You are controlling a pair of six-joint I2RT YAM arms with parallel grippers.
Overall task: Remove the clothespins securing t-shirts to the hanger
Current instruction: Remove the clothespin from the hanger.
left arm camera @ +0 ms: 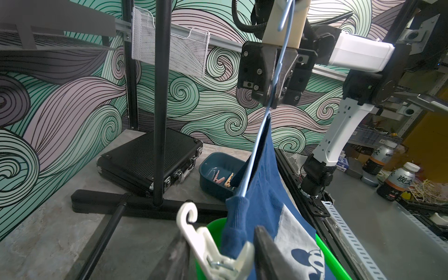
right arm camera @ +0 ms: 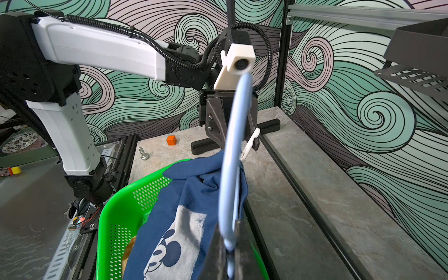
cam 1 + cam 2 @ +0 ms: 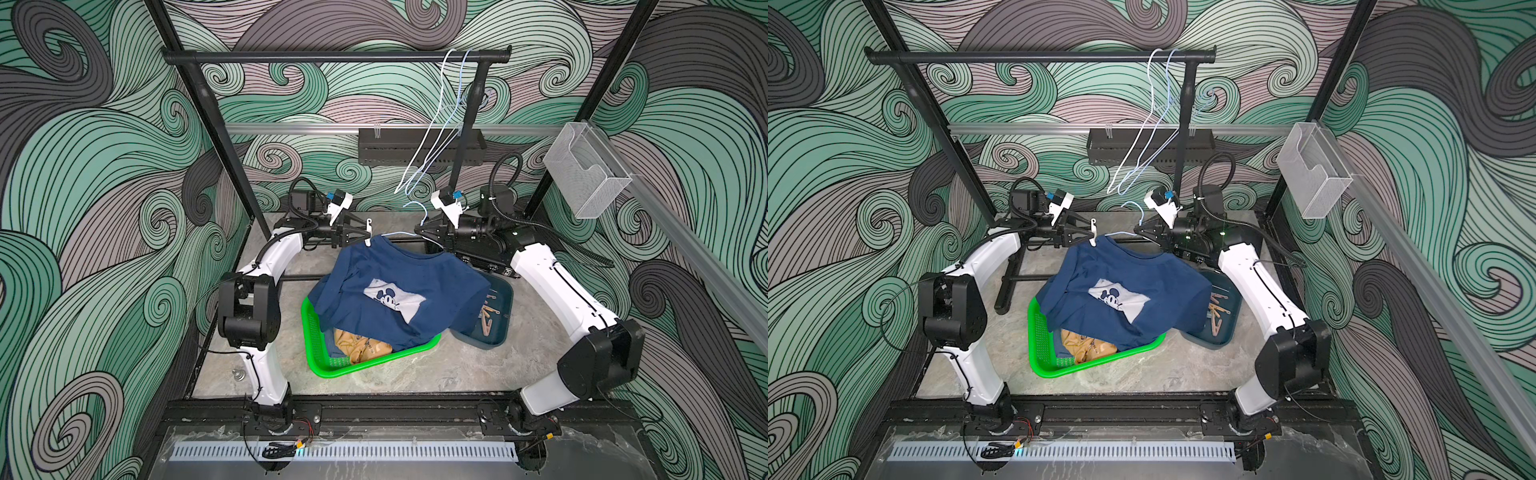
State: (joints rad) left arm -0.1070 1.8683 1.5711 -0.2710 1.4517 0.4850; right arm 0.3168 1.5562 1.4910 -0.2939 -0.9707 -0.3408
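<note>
Nearly there, we judge: pegs (image 3: pixel 486 318) sit in the tray (image 3: pixel 500 332), our left gripper (image 3: pixel 362 233) is closing on the one white peg (image 1: pixel 203 240) left on the tee (image 3: pixel 399 270), right gripper (image 1: pixel 274 97) clamps the hanger (image 1: pixel 256 150).

One white clothespin (image 3: pixel 367 234) at navy mouse-print tee (image 3: pixel 399 291) shoulder, on light-blue hanger (image 1: pixel 255 150).
Tee drapes off hanger over crumpled mustard tee (image 3: pixel 361 348); several peach/pink clothespins (image 3: pixel 486 318) lie loose in teal tray (image 3: pixel 500 307).

You get only a corner of the tan shirt (image 3: pixel 365 347) under the navy shirt (image 3: pixel 436 286); the tray's (image 3: pixel 502 332) clothespins (image 3: pixel 485 320), perhaps five, are too small to count.
</note>
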